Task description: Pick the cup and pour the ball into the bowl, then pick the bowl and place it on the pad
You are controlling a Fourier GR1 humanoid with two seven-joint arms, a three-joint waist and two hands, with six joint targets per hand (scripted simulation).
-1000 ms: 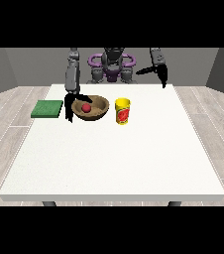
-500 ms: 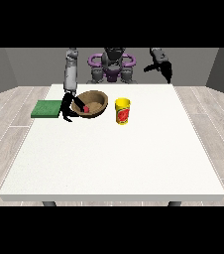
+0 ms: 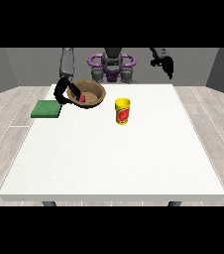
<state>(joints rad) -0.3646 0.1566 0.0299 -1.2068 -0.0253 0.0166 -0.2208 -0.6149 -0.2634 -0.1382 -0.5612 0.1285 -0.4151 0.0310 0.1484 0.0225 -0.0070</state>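
Gripping the bowl's (image 3: 90, 93) left rim, the robot hand at the view's left (image 3: 64, 92) tilts its mouth camera-ward, ball (image 3: 82, 98) inside; cup (image 3: 123, 111) stands upright, pad (image 3: 46, 108) lies flat.

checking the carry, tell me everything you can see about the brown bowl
The brown bowl is round, wide and shallow, wood-like in colour, with a lighter inside. It is tilted, its opening turned toward the camera, and looks lifted off the white table near the far left corner. A small red ball lies inside it. The hand at the view's left grips its left rim. The green pad lies just left of and below it; the yellow cup stands apart to its right.
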